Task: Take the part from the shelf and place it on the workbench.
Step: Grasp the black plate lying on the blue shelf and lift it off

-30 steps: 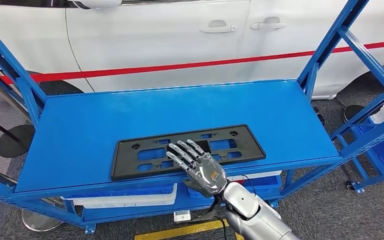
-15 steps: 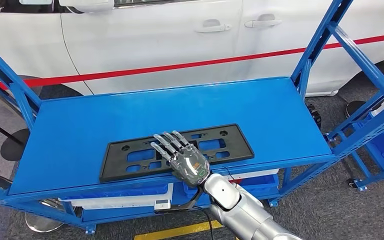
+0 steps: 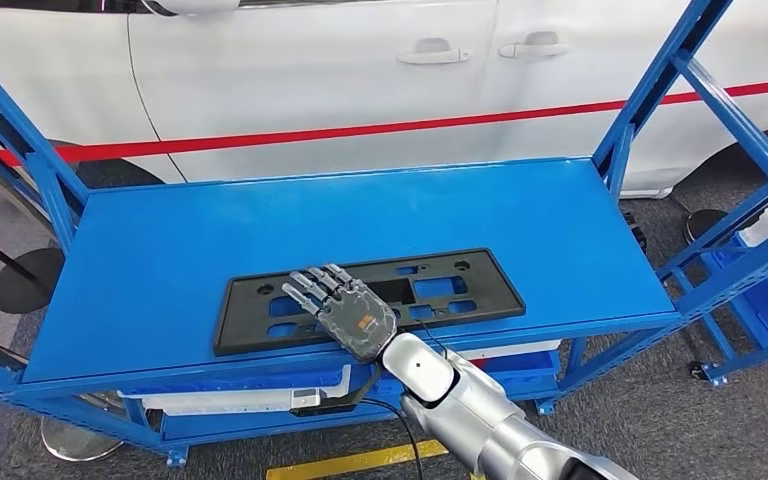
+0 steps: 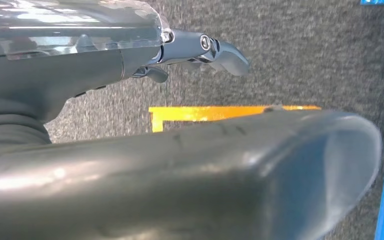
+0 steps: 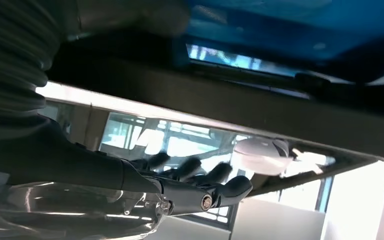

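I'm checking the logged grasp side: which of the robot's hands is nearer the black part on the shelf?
Right. The right hand is just above the black part, fingers spread across it. The left hand hangs over the grey floor.

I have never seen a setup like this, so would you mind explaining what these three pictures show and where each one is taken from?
This is a two-legged humanoid robot with silver arms and many-fingered hands. The wide picture comes from a camera high on its body, looking down at a blue shelf parked beside a white car. A flat black part with cut-out holes lies on the shelf. The right hand is held just above the part, fingers stretched out; it does not appear to grip it yet. The other two pictures come from cameras at the wrists and are turned oddly. The left wrist view shows the left hand hanging above grey floor, holding nothing. The right wrist view looks along the right hand's fingers.
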Robot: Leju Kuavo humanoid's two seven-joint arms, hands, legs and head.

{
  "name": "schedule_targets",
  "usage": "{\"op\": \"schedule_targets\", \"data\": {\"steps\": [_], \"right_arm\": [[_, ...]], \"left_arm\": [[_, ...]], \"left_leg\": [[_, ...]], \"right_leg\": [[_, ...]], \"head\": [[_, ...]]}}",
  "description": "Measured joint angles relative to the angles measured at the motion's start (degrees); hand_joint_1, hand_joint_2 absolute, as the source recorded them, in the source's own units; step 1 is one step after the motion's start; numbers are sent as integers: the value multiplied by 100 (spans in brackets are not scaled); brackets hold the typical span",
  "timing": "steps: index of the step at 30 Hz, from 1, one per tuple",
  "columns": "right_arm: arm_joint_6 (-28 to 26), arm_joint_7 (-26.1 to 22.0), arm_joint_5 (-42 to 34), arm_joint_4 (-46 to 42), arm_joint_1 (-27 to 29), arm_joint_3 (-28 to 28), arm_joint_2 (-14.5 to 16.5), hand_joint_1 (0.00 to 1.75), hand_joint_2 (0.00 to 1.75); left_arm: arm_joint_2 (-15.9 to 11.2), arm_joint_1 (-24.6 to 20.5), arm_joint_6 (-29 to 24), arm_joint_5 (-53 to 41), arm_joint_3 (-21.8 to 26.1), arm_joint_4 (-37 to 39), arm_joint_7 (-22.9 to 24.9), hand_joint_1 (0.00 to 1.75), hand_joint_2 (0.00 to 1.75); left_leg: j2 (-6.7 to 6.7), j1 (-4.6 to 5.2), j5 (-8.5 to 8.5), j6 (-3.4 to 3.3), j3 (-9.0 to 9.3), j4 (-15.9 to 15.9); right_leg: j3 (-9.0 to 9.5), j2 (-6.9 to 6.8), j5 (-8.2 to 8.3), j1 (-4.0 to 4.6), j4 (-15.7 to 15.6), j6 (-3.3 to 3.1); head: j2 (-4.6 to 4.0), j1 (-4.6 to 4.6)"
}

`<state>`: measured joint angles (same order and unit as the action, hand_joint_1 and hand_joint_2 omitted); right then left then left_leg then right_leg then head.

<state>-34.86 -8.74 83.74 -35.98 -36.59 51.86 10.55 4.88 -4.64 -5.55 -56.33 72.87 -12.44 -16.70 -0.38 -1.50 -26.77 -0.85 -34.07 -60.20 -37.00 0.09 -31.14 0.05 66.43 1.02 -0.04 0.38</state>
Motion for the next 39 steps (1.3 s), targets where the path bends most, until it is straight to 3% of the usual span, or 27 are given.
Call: {"op": "schedule_targets", "data": {"steps": [2, 3, 4, 7, 9, 11, 13, 15, 17, 18, 19, 21, 23, 25, 27, 29, 32, 33, 34, 35, 37, 39], "right_arm": [[40, 26, 9, 86, -29, 28, 10, 156, 175], [56, 27, 14, 120, -31, 43, 10, 156, 175], [80, 33, 24, 150, -36, 55, 13, 155, 175], [169, 75, 68, 215, -104, 75, 55, 154, 175], [214, 102, 86, 255, -163, 87, 97, 151, 175], [251, 110, 91, 293, -198, 93, 131, 151, 175], [291, 114, 90, 329, -225, 95, 175, 152, 175], [318, 116, 85, 368, -253, 95, 220, 152, 175], [325, 112, 80, 412, -262, 98, 242, 152, 175], [325, 110, 78, 433, -260, 100, 247, 152, 175], [325, 108, 77, 454, -258, 102, 249, 153, 175], [323, 108, 72, 481, -260, 103, 254, 154, 175], [314, 111, 44, 494, -272, 103, 261, 155, 175], [298, 103, -28, 502, -285, 102, 264, 155, 175], [284, 66, -152, 502, -290, 86, 261, 155, 175], [273, -12, -316, 485, -298, 39, 251, 155, 175], [198, -195, -650, 419, -285, -69, 218, 155, 175], [132, -318, -873, 348, -246, -131, 188, 155, 175], [61, -494, -1180, 230, -192, -219, 145, 155, 175], [4, -735, -1588, 42, -129, -341, 82, 155, 175], [-6, -1307, -2546, -514, -7, -649, -81, 155, 175], [205, -1992, -3761, -1341, 154, -1054, -306, 155, 175]], "left_arm": [[-2, -3, 9, -2, 0, 0, -5, 0, 0], [-3, -3, 16, -2, 0, 0, -9, 0, 0], [-3, -4, 28, 1, 0, 0, -15, 0, 0], [4, -17, 68, 33, 0, 1, -33, 0, 0], [14, -31, 82, 61, 1, 3, -39, 0, 0], [17, -41, 91, 82, 2, 4, -44, 0, 0], [9, -45, 93, 96, 3, 4, -46, 0, 0], [-3, -50, 94, 96, 5, 4, -48, 0, 0], [-7, -50, 101, 94, 7, 4, -55, 0, 0], [-8, -48, 105, 93, 7, 4, -59, 0, 0], [-11, -46, 108, 92, 7, 4, -65, 0, 0], [-27, -47, 110, 91, 7, 4, -91, 0, 0], [-40, -54, 128, 89, 6, 5, -207, 0, 87], [-40, -59, 162, 80, 5, 5, -423, 0, 175], [-39, -59, 192, 64, 1, 6, -617, 0, 175], [-40, -65, 213, 57, -5, 5, -732, 0, 175], [-43, -67, 262, 80, -8, 4, -841, 0, 175], [-42, -64, 303, 101, -8, 4, -890, 0, 175], [-42, -61, 355, 132, -7, 4, -944, 0, 175], [-39, -59, 414, 178, -4, 4, -1000, 0, 175], [-18, -55, 557, 320, 21, 8, -1101, 0, 175], [22, -58, 779, 548, 118, 16, -1241, 0, 175]], "left_leg": [[3, 0, 0, -9, -9, -1], [1, 1, -1, -10, -8, -1], [-3, 2, -2, -10, -4, -1], [-15, 14, -8, 4, 17, 5], [-14, 15, 0, 41, 10, 27], [-14, 14, 22, 104, 23, 78], [-5, 25, -43, 154, 28, 37], [3, 36, -326, 173, -159, -416], [4, 35, -659, 191, -511, -1159], [5, 32, -712, 204, -630, -1393], [5, 28, -660, 216, -659, -1436], [13, 14, -286, 237, -401, -885], [7, 12, -46, 226, -80, -232], [-11, 28, -44, 165, 1, -41], [-14, 26, -22, 96, -16, -38], [-8, 5, -6, 39, -19, -29], [-2, 5, -3, 0, -31, -25], [-3, 13, -4, -2, -31, -25], [-8, 23, -7, -6, -28, -25], [-14, 36, -10, -10, -19, -25], [-25, 63, -18, -21, 5, -17], [-28, 66, -17, -13, 13, 0]], "right_leg": [[-357, -3, -303, -33, 737, 52], [-454, -4, -318, -42, 918, 59], [-449, -4, -219, -45, 879, 52], [42, 3, 368, -5, -204, -60], [244, 7, 503, 44, -673, -139], [262, 8, 506, 63, -758, -180], [334, -7, 561, 26, -887, -219], [402, -25, 612, -9, -1000, -256], [401, -30, 612, 2, -1004, -279], [396, -30, 605, 8, -991, -280], [391, -28, 593, 9, -972, -275], [388, -18, 545, -4, -899, -240], [352, -3, 473, 1, -776, -176], [303, 8, 439, 21, -695, -126], [286, 14, 432, 20, -676, -99], [203, 12, 283, 11, -478, -47], [-285, 1, -232, -22, 563, 38], [-433, -1, -311, -27, 852, 42], [-493, -2, -275, -23, 942, 29], [-443, -1, -128, -9, 803, -6], [-110, 4, 296, 53, 41, -152], [163, -2, 514, 129, -566, -295]], "head": [[0, 3], [0, 4], [0, 4], [0, 1], [0, 5], [0, 13], [0, 11], [0, 5], [0, 3], [0, 3], [0, 4], [0, 3], [0, -1], [0, -2], [0, -2], [0, 12], [0, 34], [0, 34], [0, 34], [0, 34], [0, 31], [0, 15]]}}
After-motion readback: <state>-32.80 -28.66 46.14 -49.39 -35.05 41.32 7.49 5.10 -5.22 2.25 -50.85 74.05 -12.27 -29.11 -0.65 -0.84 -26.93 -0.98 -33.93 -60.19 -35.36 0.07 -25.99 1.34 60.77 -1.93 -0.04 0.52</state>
